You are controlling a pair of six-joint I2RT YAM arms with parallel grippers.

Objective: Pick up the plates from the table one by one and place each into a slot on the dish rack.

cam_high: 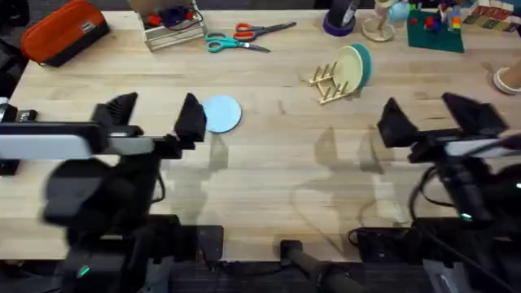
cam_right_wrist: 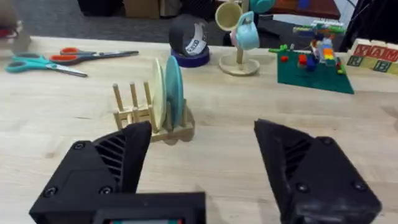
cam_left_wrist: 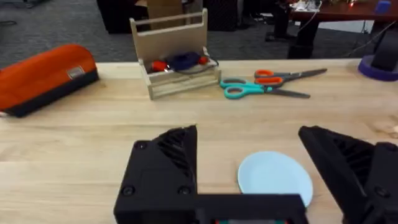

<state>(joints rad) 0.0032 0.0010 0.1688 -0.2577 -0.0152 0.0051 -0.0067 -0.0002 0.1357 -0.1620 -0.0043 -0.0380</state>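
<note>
Left gripper up close, jaws apart to the left of the blue plate; right wrist view catches yellow plate and teal plate racked, right gripper jaws apart too.

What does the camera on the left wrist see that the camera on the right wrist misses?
Left wrist alone: the light blue plate lying flat on the table to the right of the open left hand, plus an orange pouch and a small wooden crate.

Right wrist alone: the dish rack with the pale yellow plate and teal plate standing upright in it, a mug stand, and the open right hand.

Both: the scissors, the purple tape roll and the wooden tabletop.
</note>
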